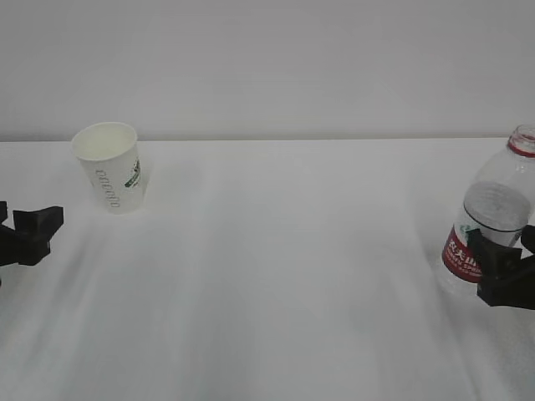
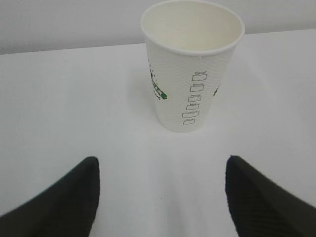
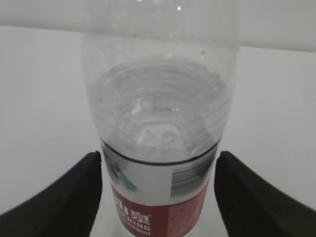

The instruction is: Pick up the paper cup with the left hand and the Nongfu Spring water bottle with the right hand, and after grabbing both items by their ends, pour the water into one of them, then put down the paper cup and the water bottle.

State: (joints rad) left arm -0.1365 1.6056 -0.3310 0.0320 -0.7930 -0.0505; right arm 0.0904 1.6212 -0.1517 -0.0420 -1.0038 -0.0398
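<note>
Desk (image 1: 276, 276): white, bare across the wide middle stretch between the two hands; its far edge meets a pale wall (image 1: 267, 58) just behind the cup and the bottle.
Room to move: the open middle separates the cup at far left from the bottle at far right, well apart.
Paper cup (image 1: 109, 166): upright on the desk near the far left, mouth up; in the left wrist view (image 2: 190, 66) the inside looks white and dry (no liquid visible), with small printed boxes down the side and a green mark to the left of them.
Nongfu Spring water bottle (image 1: 493, 217): upright at the right edge of the exterior view, red neck ring at the top, no cap seen, red label low on the body; the right wrist view (image 3: 158, 123) shows clear ribbed plastic above the label.
Water (image 3: 158, 133): I cannot tell the fill level with certainty.
Left hand (image 1: 21, 234): fingers spread wide, empty, low over the desk at the left edge; the cup stands ahead of it, apart from both fingertips (image 2: 74, 197).
Right hand (image 1: 506, 267): fingers (image 3: 64, 197) spread on either side of the bottle's label band, close beside it (whether either finger touches the plastic I cannot tell).
</note>
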